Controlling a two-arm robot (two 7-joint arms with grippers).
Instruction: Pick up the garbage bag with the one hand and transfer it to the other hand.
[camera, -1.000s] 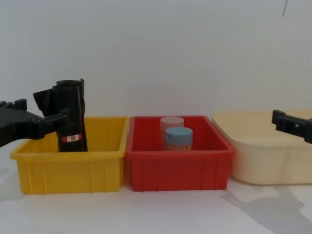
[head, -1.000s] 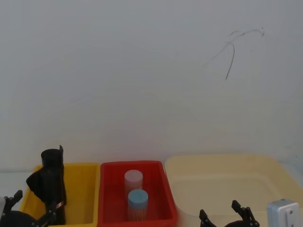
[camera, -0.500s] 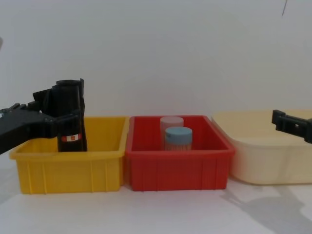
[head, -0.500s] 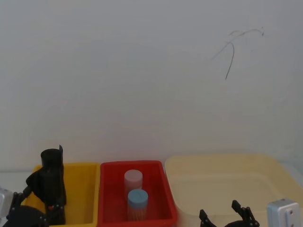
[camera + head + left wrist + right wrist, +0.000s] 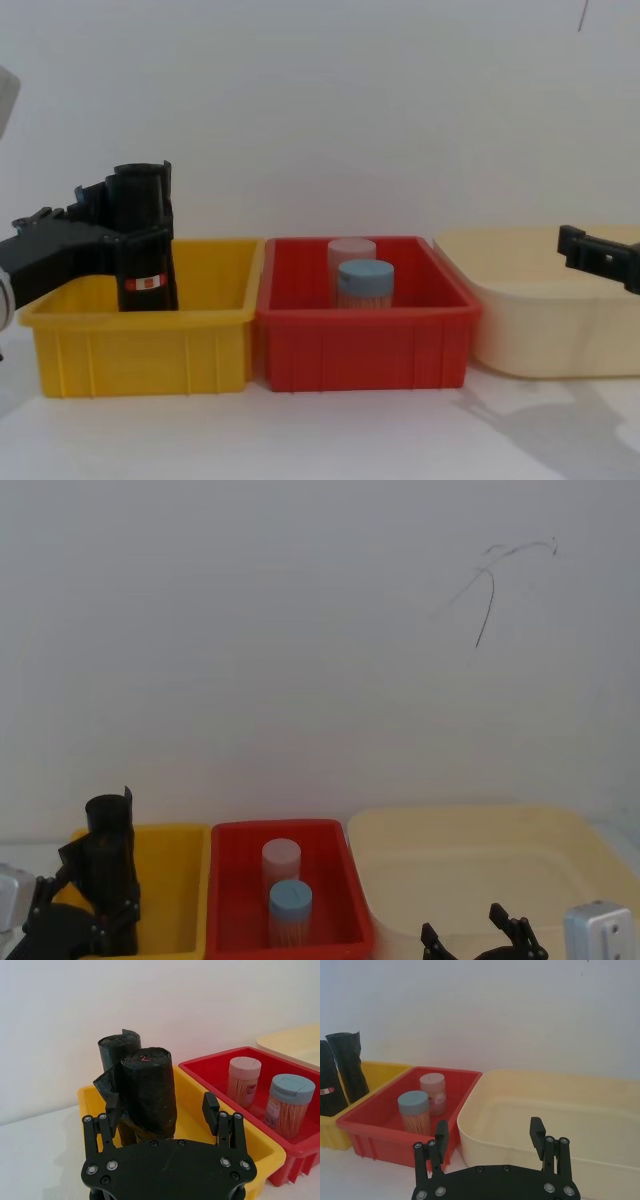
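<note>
Chest view: the garbage bag [image 5: 145,235] stands upright in the yellow bin [image 5: 140,350], the left tool [image 5: 161,1102] straddling it with fingers [image 5: 210,1102] spread, not clamped. Probably light, firm as a roll but slick; grip mid-height, above the label [image 5: 143,283]. Right tool [image 5: 489,1127] hangs spread by the cream bin [image 5: 560,1105].

you see a white table [image 5: 320,440] running up to a plain white wall, and three open bins stand directly on it in a row. a yellow bin [image 5: 140,350] stands at the left, a red bin [image 5: 365,350] in the middle with its side against the yellow one, and a larger cream bin [image 5: 550,330] at the right, just beside the red. soft grey shadows lie on the tabletop in front of the cream bin.
</note>
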